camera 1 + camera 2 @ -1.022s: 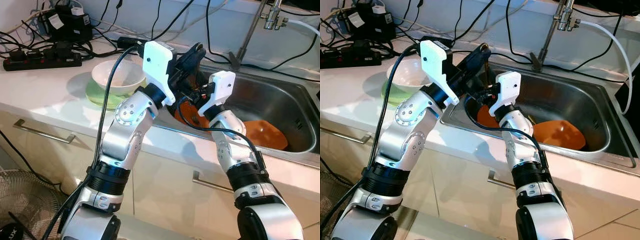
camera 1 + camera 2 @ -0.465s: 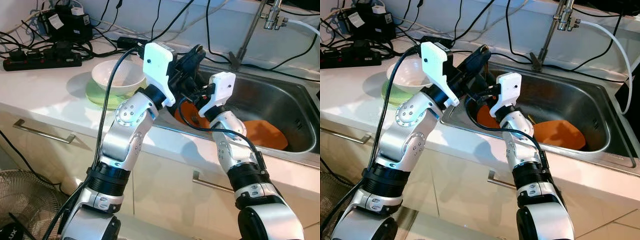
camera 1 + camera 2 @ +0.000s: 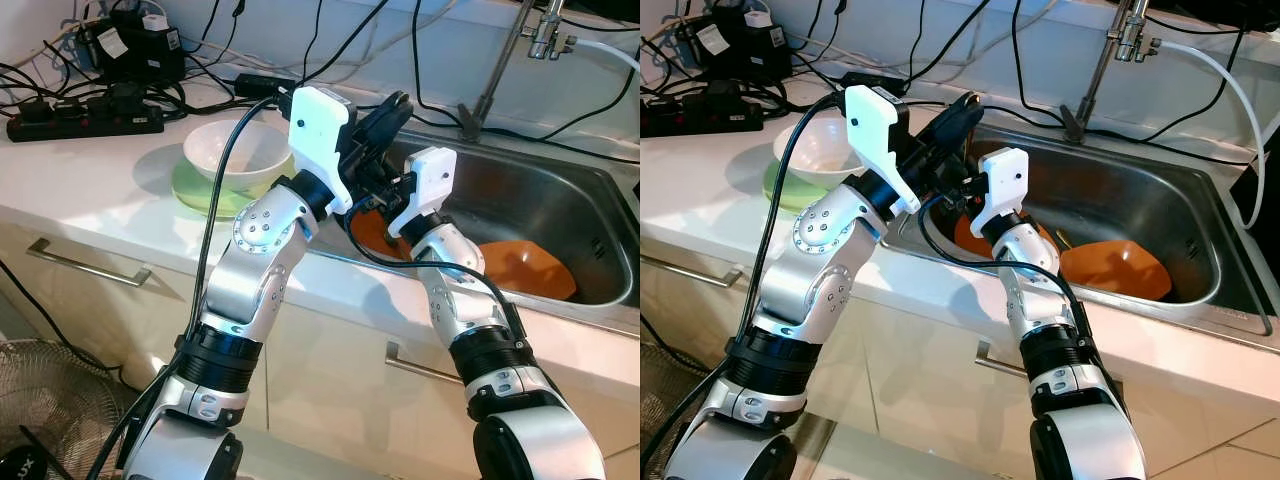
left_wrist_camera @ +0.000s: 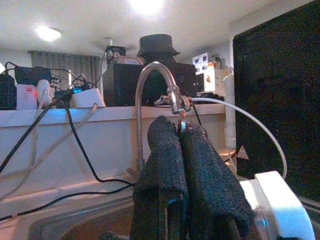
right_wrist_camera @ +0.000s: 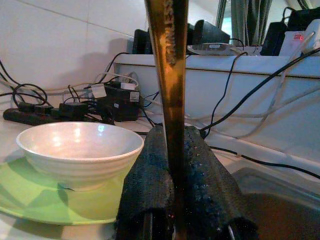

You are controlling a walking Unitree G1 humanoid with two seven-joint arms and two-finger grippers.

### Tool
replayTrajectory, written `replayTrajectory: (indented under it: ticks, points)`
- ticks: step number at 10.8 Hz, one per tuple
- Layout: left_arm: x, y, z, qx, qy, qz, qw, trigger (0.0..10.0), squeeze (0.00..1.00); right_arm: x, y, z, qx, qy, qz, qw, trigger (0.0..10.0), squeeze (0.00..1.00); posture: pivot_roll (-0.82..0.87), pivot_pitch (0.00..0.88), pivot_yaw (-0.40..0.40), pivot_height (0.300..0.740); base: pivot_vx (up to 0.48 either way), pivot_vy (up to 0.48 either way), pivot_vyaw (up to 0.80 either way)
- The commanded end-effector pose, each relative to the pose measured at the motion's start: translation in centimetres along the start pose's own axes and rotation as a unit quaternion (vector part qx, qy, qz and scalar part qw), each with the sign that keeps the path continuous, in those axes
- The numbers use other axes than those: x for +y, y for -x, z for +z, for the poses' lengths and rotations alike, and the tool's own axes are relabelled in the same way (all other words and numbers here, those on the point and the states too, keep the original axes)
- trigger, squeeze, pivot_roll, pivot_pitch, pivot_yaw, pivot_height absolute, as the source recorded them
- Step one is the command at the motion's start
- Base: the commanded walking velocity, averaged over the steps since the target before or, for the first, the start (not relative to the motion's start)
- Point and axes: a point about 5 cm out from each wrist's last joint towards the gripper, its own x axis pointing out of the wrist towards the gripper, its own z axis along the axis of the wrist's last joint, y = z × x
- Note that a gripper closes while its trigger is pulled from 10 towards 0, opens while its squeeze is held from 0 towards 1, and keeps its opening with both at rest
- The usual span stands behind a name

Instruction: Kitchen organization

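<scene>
Right gripper clamps thin brown stick upright over steel sink's left edge; left gripper closed on stick's upper end, white bowl beside.

Gold utensil — both ends cut off, kind unclear.

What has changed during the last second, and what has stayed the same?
The right gripper, shut on a thin brown utensil, moved slightly toward the robot's left, nearer the left gripper above the sink. The white bowl, green plate and orange dishes stayed put.
</scene>
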Motion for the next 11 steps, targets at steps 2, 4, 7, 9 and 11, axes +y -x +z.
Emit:
replayTrajectory:
  ticks: [2,4,7,9,11]
  points:
    - [-0.2,0.1,0.6,-0.016,-0.006,-0.005,1.000,10.0,0.00,-1.5,0.6,-0.4,0.012,-0.016,-0.044,0.999,0.0,0.00,0.24,0.010,-0.058,0.740,0.000,0.000,0.00]
    - [-0.2,0.1,0.6,-0.017,-0.007,-0.005,1.000,10.0,0.00,-1.7,0.6,-0.6,0.014,-0.016,-0.050,0.999,0.0,0.00,0.24,0.008,-0.059,0.740,0.000,0.000,0.00]
    - [0.3,0.8,0.9,-0.027,0.005,0.010,1.000,10.0,1.00,-2.0,0.5,-0.7,0.021,-0.018,-0.061,0.998,0.0,0.00,0.25,0.000,-0.063,0.740,0.000,0.000,0.00]
    - [0.5,1.1,0.9,-0.027,0.007,0.014,1.000,10.0,1.00,-1.9,0.4,-0.8,0.023,-0.018,-0.061,0.998,0.0,0.00,0.25,0.000,-0.064,0.740,0.000,0.000,0.00]
    - [1.1,1.4,1.3,-0.026,-0.002,0.033,0.999,10.0,1.00,-2.4,0.3,-1.0,0.034,-0.010,-0.077,0.996,0.0,0.00,0.25,0.007,-0.063,0.740,0.000,0.000,0.00]
